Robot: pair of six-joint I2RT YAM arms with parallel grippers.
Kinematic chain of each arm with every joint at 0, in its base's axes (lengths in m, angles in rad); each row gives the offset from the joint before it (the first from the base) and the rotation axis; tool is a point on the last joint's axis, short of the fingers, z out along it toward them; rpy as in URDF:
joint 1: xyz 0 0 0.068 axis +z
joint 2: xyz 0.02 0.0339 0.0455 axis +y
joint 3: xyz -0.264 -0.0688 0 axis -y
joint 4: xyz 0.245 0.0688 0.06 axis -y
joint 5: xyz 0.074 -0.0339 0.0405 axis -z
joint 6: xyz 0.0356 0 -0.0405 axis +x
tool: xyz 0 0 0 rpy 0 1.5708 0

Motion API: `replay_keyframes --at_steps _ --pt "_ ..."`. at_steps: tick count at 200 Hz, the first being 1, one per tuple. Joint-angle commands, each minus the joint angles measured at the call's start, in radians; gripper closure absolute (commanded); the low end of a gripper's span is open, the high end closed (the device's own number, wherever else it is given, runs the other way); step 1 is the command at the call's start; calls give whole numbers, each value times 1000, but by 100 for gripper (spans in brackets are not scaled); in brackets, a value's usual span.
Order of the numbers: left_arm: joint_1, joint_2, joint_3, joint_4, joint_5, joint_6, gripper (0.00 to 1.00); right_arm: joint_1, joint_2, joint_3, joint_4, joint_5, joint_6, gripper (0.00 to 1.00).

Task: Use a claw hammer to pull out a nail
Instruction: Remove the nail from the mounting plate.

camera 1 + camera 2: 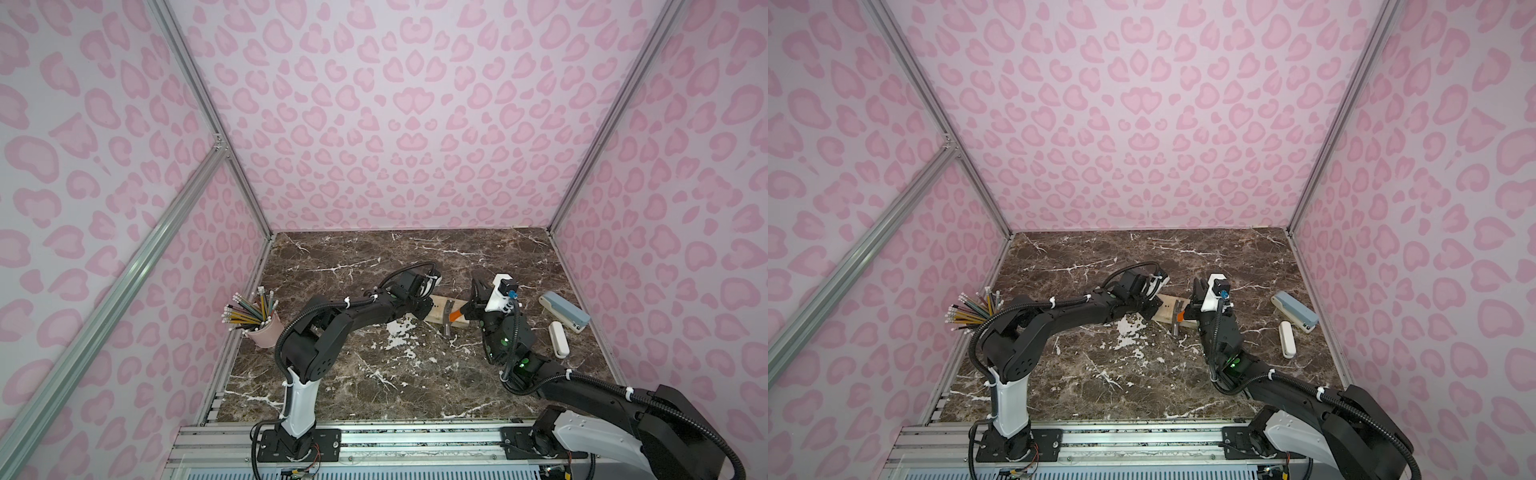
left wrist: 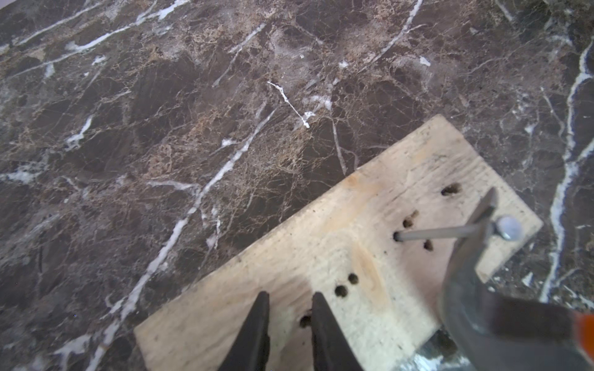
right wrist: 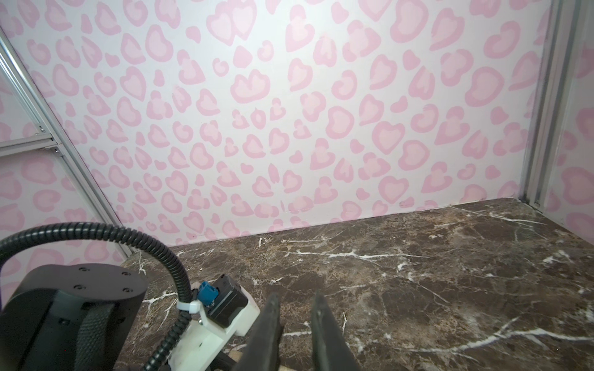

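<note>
The claw hammer point(image 1: 448, 319) is held by the right gripper point(image 3: 296, 300), whose jaws are closed on the black shaft just behind the orange collar. In the right wrist view only a narrow slit is seen between the two black tapered fingers, and the shaft itself is hidden there. From this gripper the smooth steel head reaches out over a pale, rough wooden board point(image 2: 321, 257), which lies flat on the brown marble table point(image 2: 193, 128) with white veins. The curved forked claw is hooked under the round flat head of a thin grey nail point(image 2: 450, 233). The tip of the nail sits in the wood and most of its shaft is exposed. Several small dark round holes are scattered in the board around it. The left gripper point(image 2: 291, 298) is set on the end of the board farther from the right gripper. Its pointed black fingers are a little apart and nothing is gripped between them. Whether their tips touch the wood cannot be told.
</note>
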Motion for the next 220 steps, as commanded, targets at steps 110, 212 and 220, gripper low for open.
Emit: replay_keyframes --at_steps 110,212,220 --pt "0 74 -46 -430 -16 -45 74 74 55 -63 155 165 -297 100" --pt "0 83 -45 -442 -12 -45 74 92 115 -104 389 159 -404 100" --pt "0 86 -46 -444 -11 -45 74 93 121 -107 405 156 -416 100"
